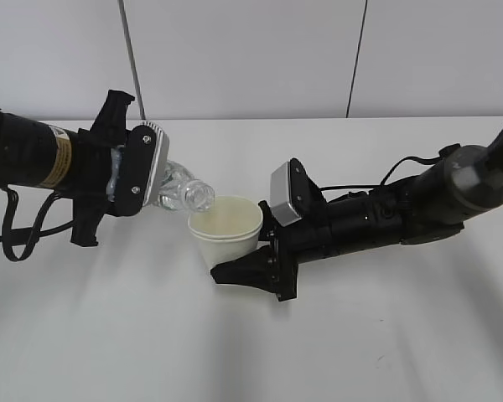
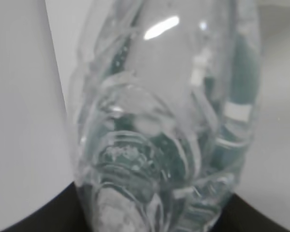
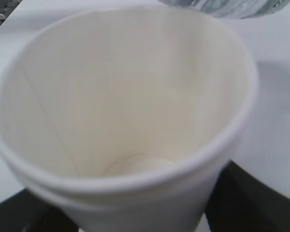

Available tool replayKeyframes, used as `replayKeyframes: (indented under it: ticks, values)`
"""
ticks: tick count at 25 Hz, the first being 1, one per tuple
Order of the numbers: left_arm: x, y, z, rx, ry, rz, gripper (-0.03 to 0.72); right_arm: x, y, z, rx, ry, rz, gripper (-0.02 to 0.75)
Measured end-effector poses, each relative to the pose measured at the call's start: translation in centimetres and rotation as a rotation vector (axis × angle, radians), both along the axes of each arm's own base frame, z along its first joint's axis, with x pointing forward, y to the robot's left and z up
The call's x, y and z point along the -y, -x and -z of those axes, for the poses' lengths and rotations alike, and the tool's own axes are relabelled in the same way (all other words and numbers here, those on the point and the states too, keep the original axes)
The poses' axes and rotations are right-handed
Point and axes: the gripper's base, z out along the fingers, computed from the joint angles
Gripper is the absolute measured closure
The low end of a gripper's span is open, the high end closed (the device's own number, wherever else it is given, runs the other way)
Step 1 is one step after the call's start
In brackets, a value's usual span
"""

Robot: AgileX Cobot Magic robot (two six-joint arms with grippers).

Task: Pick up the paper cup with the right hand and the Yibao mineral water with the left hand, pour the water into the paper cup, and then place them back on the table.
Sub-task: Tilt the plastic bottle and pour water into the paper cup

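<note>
My left gripper (image 1: 117, 180) is shut on the Yibao mineral water bottle (image 1: 183, 191), which is tipped on its side with its open neck at the rim of the paper cup (image 1: 226, 230). The bottle fills the left wrist view (image 2: 164, 125), its green label at the right. My right gripper (image 1: 250, 261) is shut on the paper cup and holds it above the white table (image 1: 151, 335), tilted toward the bottle. In the right wrist view the cup (image 3: 121, 116) fills the frame, its inside cream and pale, and the bottle's neck (image 3: 227, 6) shows at the top edge.
A grey wall with vertical seams stands behind the table. The black cable (image 1: 17, 230) of the left arm loops over the table at the left. The right arm's sleeve (image 1: 436, 197) stretches off to the right.
</note>
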Motion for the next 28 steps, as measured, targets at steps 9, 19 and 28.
replayKeyframes:
  ticks: [9, 19, 28]
  values:
    - [0.2, -0.9, -1.3, 0.055, -0.006, 0.008, 0.353, -0.5, 0.2, 0.0, -0.007, 0.002, -0.012, 0.217]
    - [0.0, -1.0, -1.2, 0.098, -0.104, 0.061, 0.354, -0.5, 0.3, -0.1, -0.008, -0.013, -0.022, 0.217]
    - [-0.2, -1.1, -1.3, 0.118, -0.142, 0.06, 0.355, -0.6, 0.4, -0.2, -0.011, -0.028, -0.033, 0.217]
